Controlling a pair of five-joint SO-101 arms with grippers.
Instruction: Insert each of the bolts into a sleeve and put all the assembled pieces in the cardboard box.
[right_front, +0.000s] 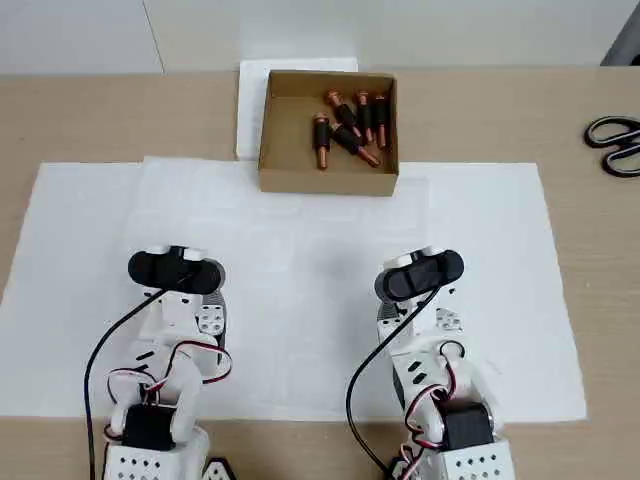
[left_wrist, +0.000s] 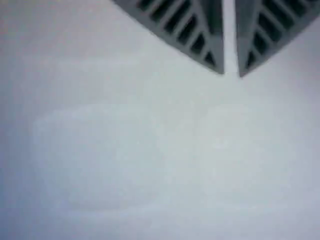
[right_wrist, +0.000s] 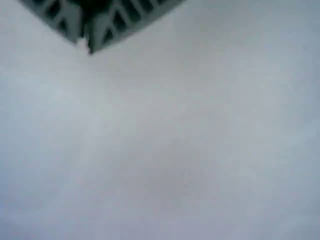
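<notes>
The cardboard box (right_front: 326, 182) stands at the far middle of the table. Inside it lie several copper bolts in black sleeves (right_front: 349, 128), bunched toward its right side. Both arms are folded back near the table's front edge, the left arm (right_front: 176, 271) and the right arm (right_front: 421, 273), well short of the box. My left gripper (left_wrist: 230, 74) points down at bare white paper, its fingertips nearly together with nothing between them. My right gripper (right_wrist: 86, 46) is also shut and empty over white paper.
A large white paper sheet (right_front: 300, 300) covers the work area between the arms and the box. A pair of scissors (right_front: 615, 143) lies at the far right on the wooden tabletop.
</notes>
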